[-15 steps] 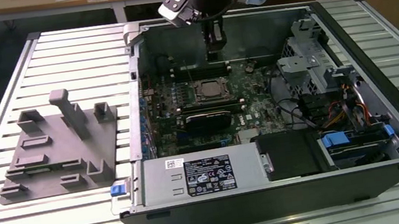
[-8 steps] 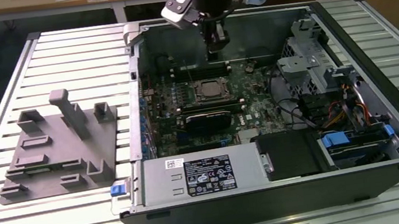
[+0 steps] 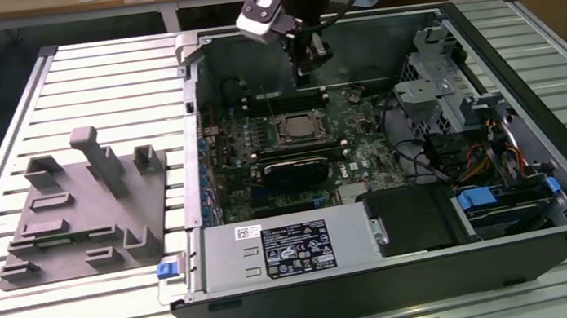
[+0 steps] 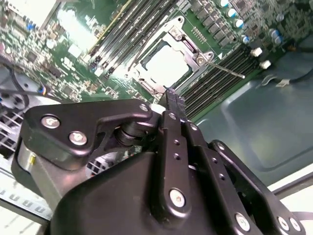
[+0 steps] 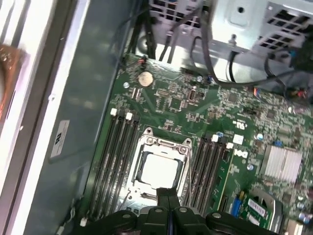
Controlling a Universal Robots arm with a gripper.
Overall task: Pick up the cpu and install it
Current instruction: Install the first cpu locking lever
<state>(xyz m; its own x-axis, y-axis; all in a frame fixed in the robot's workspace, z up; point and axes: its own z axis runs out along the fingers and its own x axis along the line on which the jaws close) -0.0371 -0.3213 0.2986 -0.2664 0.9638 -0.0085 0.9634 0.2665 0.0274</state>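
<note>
The gripper hangs over the open computer case. Its two fingers are pressed together and hold nothing. The cpu lies flat in its socket on the green board, near the gripper but not touching it. A grey tray sits on the exterior view's left, well apart.

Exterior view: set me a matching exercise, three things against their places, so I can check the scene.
1 pale silver-grey square cpu
2 black robot gripper
3 grey moulded plastic tray

A on the slatted table, exterior view's left of the case
B above the motherboard, shut
C in the motherboard socket

Pairs: 1-C, 2-B, 3-A.
</note>
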